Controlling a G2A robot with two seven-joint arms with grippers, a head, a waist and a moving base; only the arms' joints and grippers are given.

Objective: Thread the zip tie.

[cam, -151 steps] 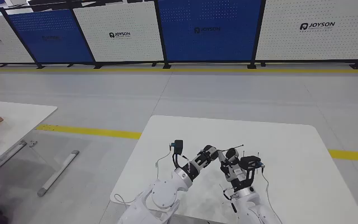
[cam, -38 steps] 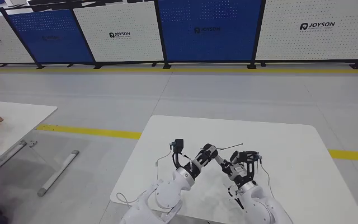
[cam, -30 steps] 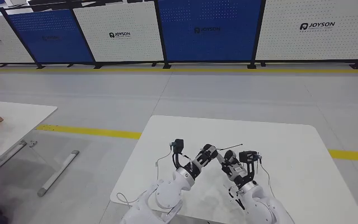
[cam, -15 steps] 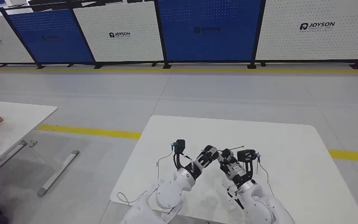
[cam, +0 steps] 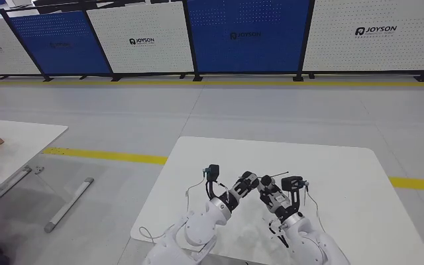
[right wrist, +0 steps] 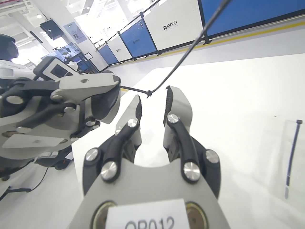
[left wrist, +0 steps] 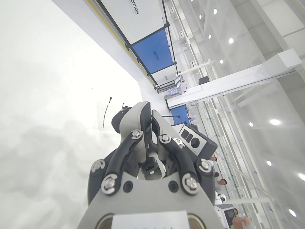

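A thin black zip tie (right wrist: 181,58) hangs above the white table (cam: 331,165) near its front middle. My left gripper (left wrist: 150,110) is shut on one end of it; in the right wrist view that gripper (right wrist: 104,96) is beside mine, and the strap leaves its pads. The strap runs to a small head (right wrist: 149,93) and then bends up and away as a long strand. My right gripper (right wrist: 153,95) is open, its fingertips just short of that head on either side. From above, the two grippers (cam: 250,179) (cam: 266,181) nearly touch, and the strand (cam: 278,175) points to the right.
A second zip tie (right wrist: 292,158) lies flat on the table off to one side, also seen as a curved strip (left wrist: 106,113) in the left wrist view. The table's front edge is close behind both arms. Blue and white panels (cam: 248,36) stand far behind.
My right gripper has drawn in toward the left gripper, from a little right and nearer the front edge, until it sits right beside it. The left gripper has held still with the tie.
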